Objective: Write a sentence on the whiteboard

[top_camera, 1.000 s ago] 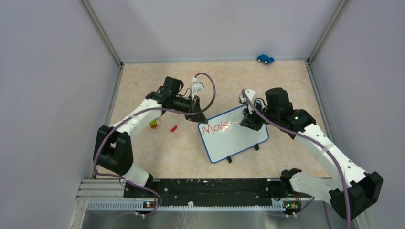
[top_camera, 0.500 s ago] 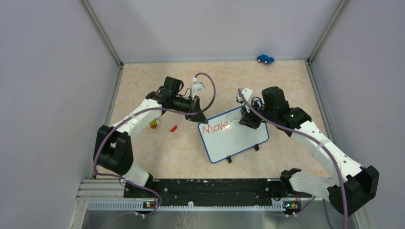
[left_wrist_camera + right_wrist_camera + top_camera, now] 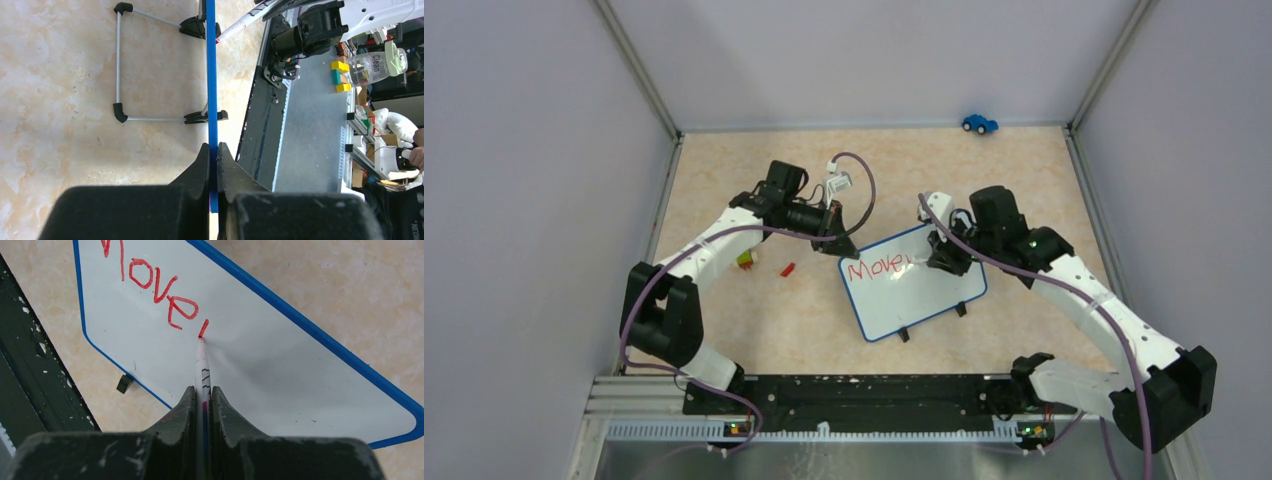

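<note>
The whiteboard, white with a thin blue rim, lies tilted on the table between the two arms. The sentence reads "Move" in red, followed by a short fresh stroke. My right gripper is shut on a white marker, whose red tip touches the board at that stroke. My left gripper is shut on the board's blue rim at its far left corner.
A red marker cap and a small yellow-green block lie left of the board. A blue toy car sits by the back wall. The board's wire stand with black feet shows underneath. Grey walls enclose the table.
My right gripper has shifted a little to the left along the board with the marker, and a new short red stroke has appeared after "Move". The left arm has not moved.
</note>
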